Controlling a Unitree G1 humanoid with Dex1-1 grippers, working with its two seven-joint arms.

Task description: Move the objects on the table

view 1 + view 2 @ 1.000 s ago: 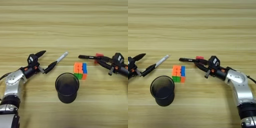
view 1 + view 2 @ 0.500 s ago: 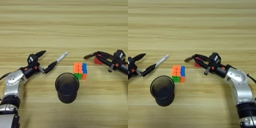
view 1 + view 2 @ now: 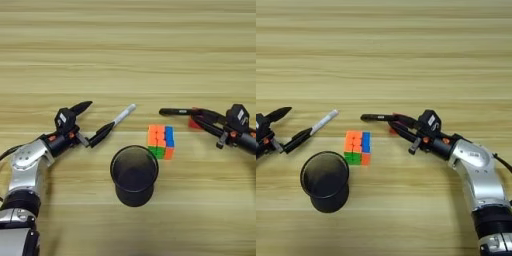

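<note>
Right gripper [image 3: 196, 119]: fingers closed, gripping the slim black marker; over the last second it swung back and tilted up, and it has now come down again at much the same spot. The small red block [image 3: 194, 123] sits right at its fingertips, partly hidden by the lower finger. The slim black marker [image 3: 175, 111] is held above the table, reaching left from between the fingertips. The marker looks close to where it was a second ago, so the net result is roughly nil (not a completed move).

Left gripper [image 3: 92, 121]: fingers apart, unchanged through the second, idle at the left. Its lower finger runs straight into the dark cap end of the silver-white marker with black cap [image 3: 123, 114]; contact unclear.

The multicolour puzzle cube [image 3: 161, 141] sits between the two arms, untouched; the black mesh cup [image 3: 134, 174] stands upright just in front of it and left. Everything but the held black marker rests on the light-brown wooden table [image 3: 125, 50].

Read: nothing relocated yet; the black marker is already picked up.
</note>
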